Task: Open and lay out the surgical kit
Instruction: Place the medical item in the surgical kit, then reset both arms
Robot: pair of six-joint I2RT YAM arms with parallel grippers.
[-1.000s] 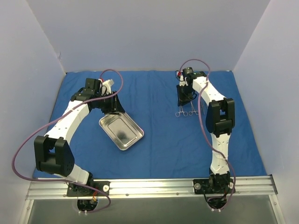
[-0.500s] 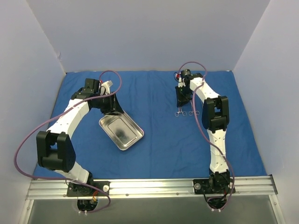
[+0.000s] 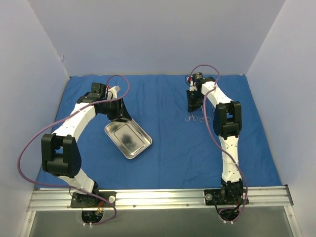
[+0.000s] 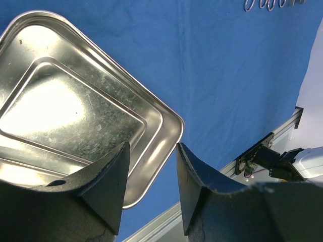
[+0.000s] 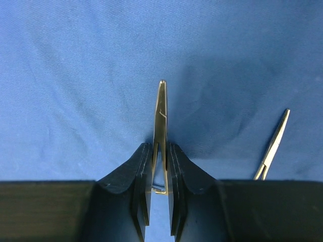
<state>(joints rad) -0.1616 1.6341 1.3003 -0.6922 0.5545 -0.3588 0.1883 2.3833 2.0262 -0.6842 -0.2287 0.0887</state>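
Observation:
The large blue cloth wrap (image 3: 168, 153) lies spread flat over the table. On it, left of centre, the shiny steel tray (image 3: 129, 140) sits empty and turned at an angle. My left gripper (image 3: 120, 114) hovers at the tray's far corner. In the left wrist view the tray (image 4: 75, 101) fills the upper left, and the left gripper (image 4: 152, 146) is open with nothing between its fingers. My right gripper (image 5: 160, 147) is shut on a thin metal instrument (image 5: 161, 113), low over the cloth. A second instrument (image 5: 275, 146) lies to its right. From above, ring handles (image 3: 190, 119) show below the right gripper (image 3: 193, 104).
Pale walls close in the cloth on the left, back and right. A metal rail (image 3: 163, 197) with both arm bases runs along the near edge. Purple cables loop off each arm. The second instrument's rings (image 3: 205, 119) lie next to the right forearm.
Both arms' elbows have shifted a little. The left elbow swung away from the left wall and the right forearm drew in. The tray has not moved, and the right gripper still holds its instrument.

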